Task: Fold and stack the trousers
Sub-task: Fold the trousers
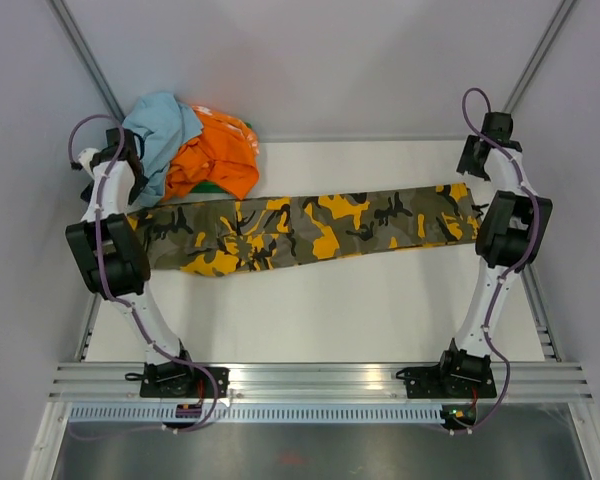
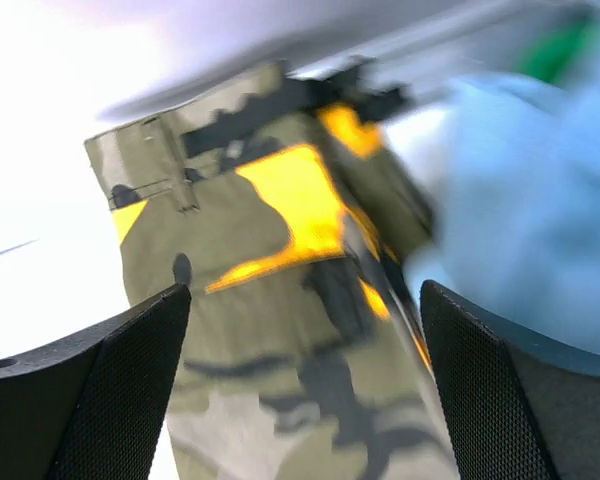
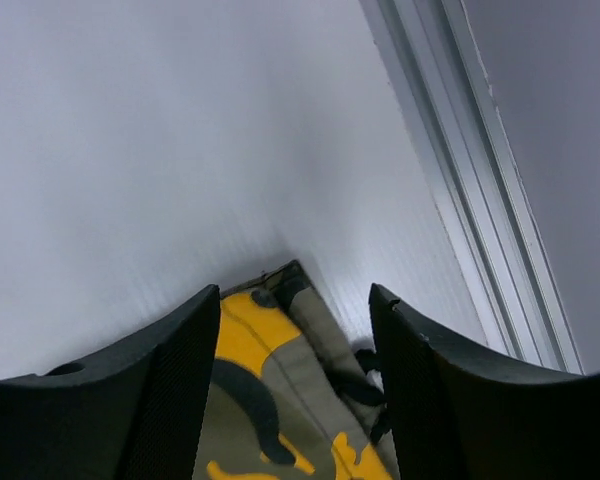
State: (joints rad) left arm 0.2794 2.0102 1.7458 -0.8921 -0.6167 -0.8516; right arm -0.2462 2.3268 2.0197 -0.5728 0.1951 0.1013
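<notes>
The trousers [image 1: 310,232] lie flat in one long strip across the far half of the surface [image 1: 330,320], waist end at the left and cuffs at the right, and from above they look doubled lengthwise with one leg over the other, though the layers cannot be told apart with certainty. The step in hand seems to be the end-to-end fold. To do it well, the cuff end should be taken through all its layers near the hem, lifted just clear so the cloth does not drag and skew, and carried along the strip until the hem [image 3: 280,275] lines up square with the waistband [image 2: 145,150]. The waist end should be pinned or left undisturbed meanwhile. The waist sits just beside a heap of other clothes [image 1: 195,145], a light blue garment [image 1: 160,125] and an orange one [image 1: 215,160], so a grasp there must keep to the camouflage cloth alone. The left gripper [image 2: 302,300] hangs over the waist end with its jaws at full spread, holding nothing; the trousers fill the gap beneath, and the blue cloth shows close past its right-hand finger. The right gripper [image 3: 295,295] is over the cuff end with its jaws well apart, less wide than the left, also holding nothing. Neither one's fingertips rest on the cloth
</notes>
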